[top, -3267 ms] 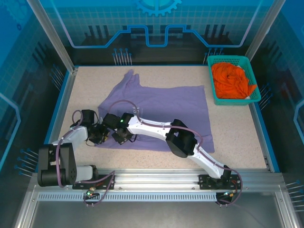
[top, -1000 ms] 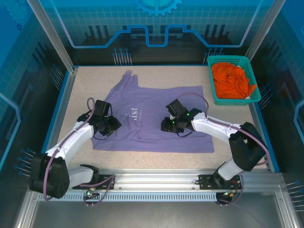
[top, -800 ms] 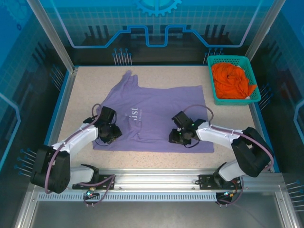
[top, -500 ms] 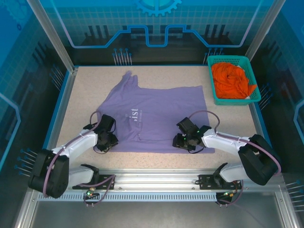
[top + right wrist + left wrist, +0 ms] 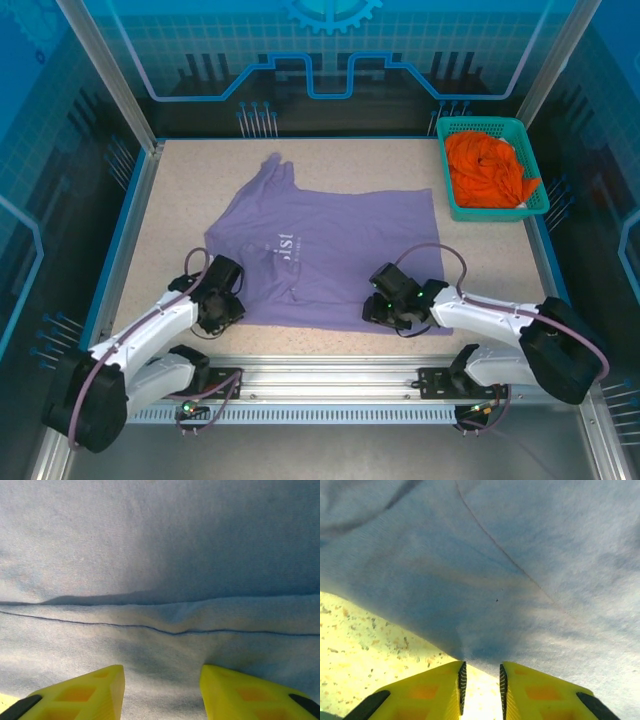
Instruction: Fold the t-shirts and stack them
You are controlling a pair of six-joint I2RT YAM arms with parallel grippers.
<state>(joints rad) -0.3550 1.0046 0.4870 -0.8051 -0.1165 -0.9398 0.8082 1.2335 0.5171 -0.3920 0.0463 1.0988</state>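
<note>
The lavender-purple t-shirt (image 5: 330, 240) lies spread flat on the table, white lettering up, one sleeve pointing to the far left. My left gripper (image 5: 222, 308) sits at the shirt's near-left hem. In the left wrist view its jaws (image 5: 481, 664) stand narrowly apart, with the hem of the purple fabric (image 5: 520, 555) at their tips and bare table showing between them. My right gripper (image 5: 388, 305) rests on the near-right part of the shirt. Its jaws (image 5: 162, 672) are about half open over the purple cloth (image 5: 160, 555) and a seam line. The orange t-shirt (image 5: 490, 170) lies bunched in the basket.
The teal mesh basket (image 5: 480, 122) stands at the far right corner. Speckled table (image 5: 180, 190) lies bare left of the shirt and along the far edge. A raised blue rim and glass walls border the table. The arm bases sit on the rail at the near edge.
Both grippers slid over the purple shirt toward its near hem. The shirt shifted slightly toward the near edge. The right jaws widened; the left jaws also widened a little.
</note>
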